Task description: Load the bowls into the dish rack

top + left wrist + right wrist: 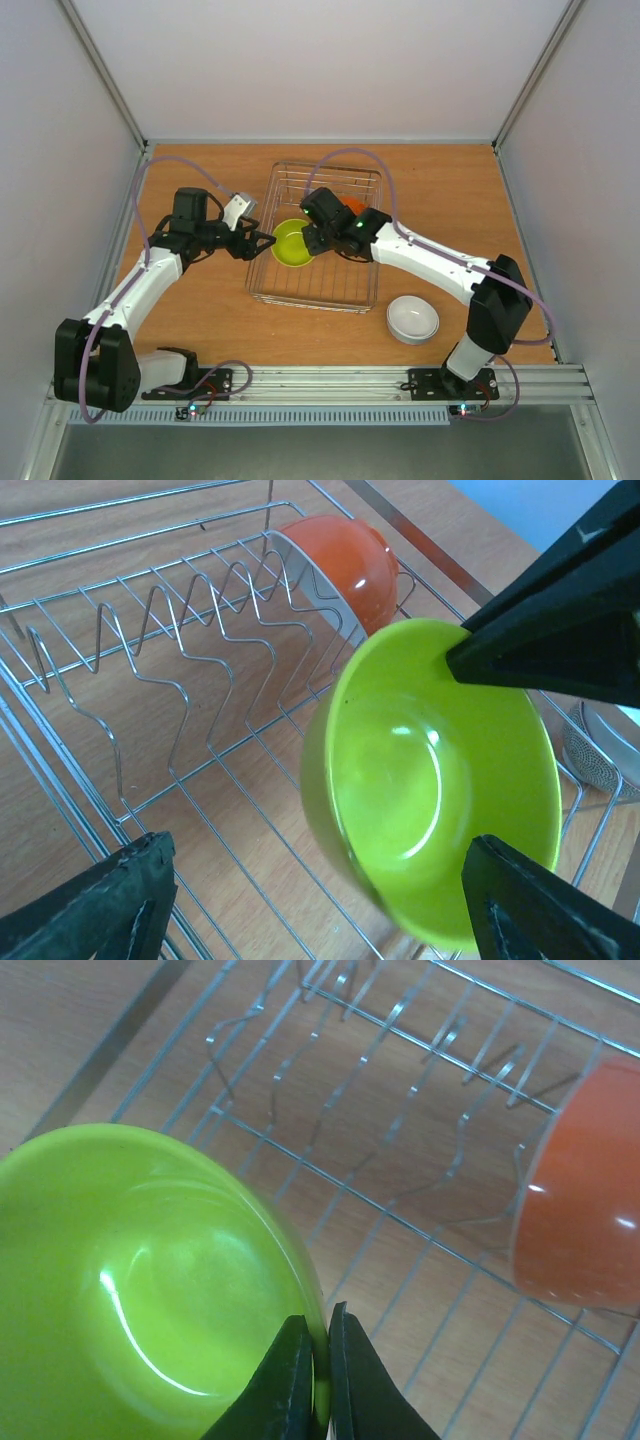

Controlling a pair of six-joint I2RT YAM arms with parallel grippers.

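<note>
Currently pinched by the rim: lime-yellow bowl (150, 1280), wall clamped between the pressed-together fingers of the right gripper (320, 1332). Held over the left half of the dish rack (312, 303), above the wire floor; contact with the wires cannot be told. Tilted only somewhat, mouth facing mostly up. Facing that bowl from just outside the rack's left wall: left gripper (258, 241), spread wide, holding nothing. Already seated on edge at the rack's far right: orange bowl (350, 565). Probable next step: left gripper takes hold of the lime-yellow bowl by the rim.
</note>
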